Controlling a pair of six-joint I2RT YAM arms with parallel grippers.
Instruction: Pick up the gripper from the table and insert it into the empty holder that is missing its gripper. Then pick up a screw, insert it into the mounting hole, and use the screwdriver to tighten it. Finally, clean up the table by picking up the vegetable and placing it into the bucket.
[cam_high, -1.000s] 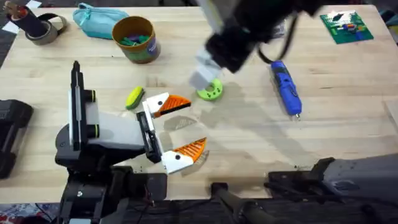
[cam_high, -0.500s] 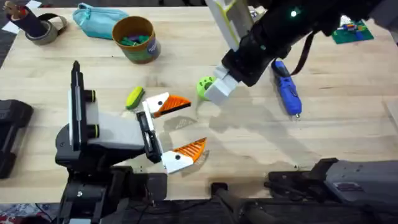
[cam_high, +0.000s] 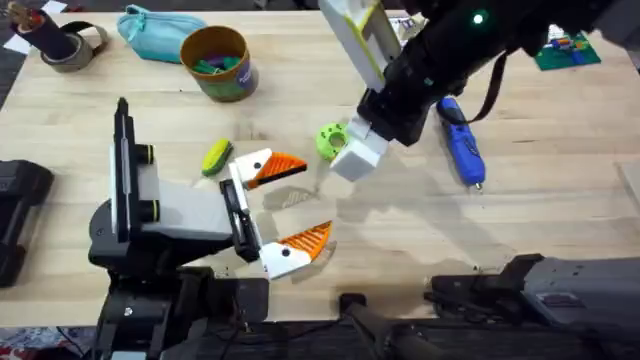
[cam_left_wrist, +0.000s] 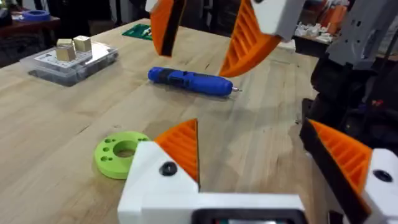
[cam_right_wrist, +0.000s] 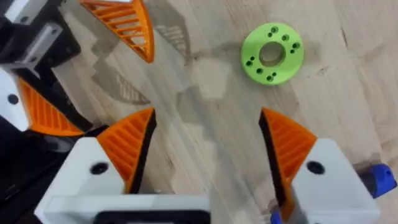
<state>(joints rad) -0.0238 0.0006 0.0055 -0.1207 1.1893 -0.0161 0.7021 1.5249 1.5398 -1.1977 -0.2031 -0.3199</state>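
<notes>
Underneath everything, a pale wooden surface (cam_high: 560, 200). Largest upon it, the dark right arm (cam_high: 450, 55), reaching in from the far right with a green light lit on its casing. At its end, the right gripper (cam_high: 358, 155) (cam_right_wrist: 206, 118) (cam_left_wrist: 199, 53), hovering above bare wood just beside the green disc (cam_high: 332, 140) (cam_right_wrist: 272, 53) (cam_left_wrist: 121, 152); white fingers (cam_right_wrist: 127, 140) with orange ribbed pads spread apart, grasping nothing. Next in size, the left arm at the near left: grey body, black upright plate, two yellow-ringed knobs. At the wrist camera on that side, the left gripper (cam_left_wrist: 249, 134), fingers (cam_left_wrist: 180, 146) likewise released, with nothing between them, facing the disc. Well to the right, the screwdriver (cam_high: 460, 140) (cam_left_wrist: 189, 81), lying flat, blue, silver tip towards the near edge, untouched. At the far left, a teal pouch (cam_high: 160, 35) lying just beside the bucket (cam_high: 238, 80), upright, with small blue and green bits inside. At the far right corner, a green board (cam_high: 560, 45), its markings too small to read. On the left wrist side, a clear box (cam_left_wrist: 68, 59) carrying two pale cubes. Smaller: the two open fingers of the left gripper, orange tips pointing right. Smallest, the vegetable (cam_high: 216, 157), on the surface just beside the left gripper and the upper knob, well apart from the bucket.
</notes>
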